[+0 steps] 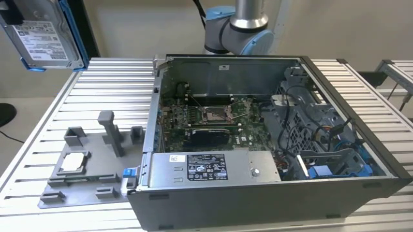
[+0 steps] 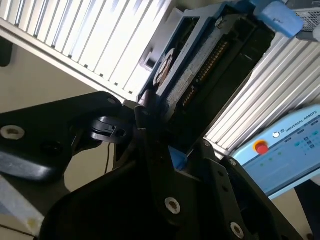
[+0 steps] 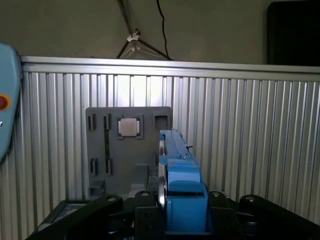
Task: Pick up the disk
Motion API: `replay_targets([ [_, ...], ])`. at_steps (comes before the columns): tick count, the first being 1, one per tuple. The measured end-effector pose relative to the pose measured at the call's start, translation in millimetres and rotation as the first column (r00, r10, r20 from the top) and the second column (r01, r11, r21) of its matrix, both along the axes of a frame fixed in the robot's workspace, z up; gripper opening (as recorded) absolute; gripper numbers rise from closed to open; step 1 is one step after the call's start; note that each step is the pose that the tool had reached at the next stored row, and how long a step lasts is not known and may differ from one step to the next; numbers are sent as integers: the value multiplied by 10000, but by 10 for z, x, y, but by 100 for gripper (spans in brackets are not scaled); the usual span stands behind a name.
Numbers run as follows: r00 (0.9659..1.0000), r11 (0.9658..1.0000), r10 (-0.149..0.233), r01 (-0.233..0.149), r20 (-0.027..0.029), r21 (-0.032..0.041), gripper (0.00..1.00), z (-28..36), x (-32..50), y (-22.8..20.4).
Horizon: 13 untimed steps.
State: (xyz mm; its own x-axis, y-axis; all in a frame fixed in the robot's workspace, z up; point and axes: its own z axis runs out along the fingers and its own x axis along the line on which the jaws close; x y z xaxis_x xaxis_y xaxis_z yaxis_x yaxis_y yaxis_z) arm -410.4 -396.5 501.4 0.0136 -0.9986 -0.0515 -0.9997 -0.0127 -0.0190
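**Edges and clearance.** The open computer case [image 1: 258,205] stands on the ribbed bench [image 1: 96,92] with its side panel off and its walls upright all round. On the exterior view's left of the case, just beside its wall, lies a grey holder plate [image 1: 96,191]. Past that plate the ribbed surface runs on to the bench edge. The arm [image 1: 235,29] rises behind the back wall of the case, and the space over the case interior is open.

**Disk and fingers.** The disk [image 1: 45,36] hangs in the air, well apart from the case. It is above and beyond the case's back corner on the exterior view's left and touches neither case nor bench. Its labelled face shows, and the blue bracket runs around its rim. In both wrist views the black fingers [image 2: 152,150] [image 3: 218,215] are clenched on the bracket end of the disk, one on each flat side. The rest of the disk projects outward from between them.

**Count.**
- One disk.
- One case.
- One holder plate.
- One square chip [image 1: 73,162], seated on the plate.
- One power supply box [image 1: 206,166], inside the case along its near wall.
- One arm.
- One control panel [image 2: 285,145] with a red button, seen in the second wrist view.
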Motion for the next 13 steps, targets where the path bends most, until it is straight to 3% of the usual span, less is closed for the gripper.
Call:
replay_targets([
  [6, 10000, 10000, -1, 1, -1, 0, 0, 0, 182, 0],
  [13, 10000, 10000, 0, 0, 0, 2, 0, -1, 458, 0],
])
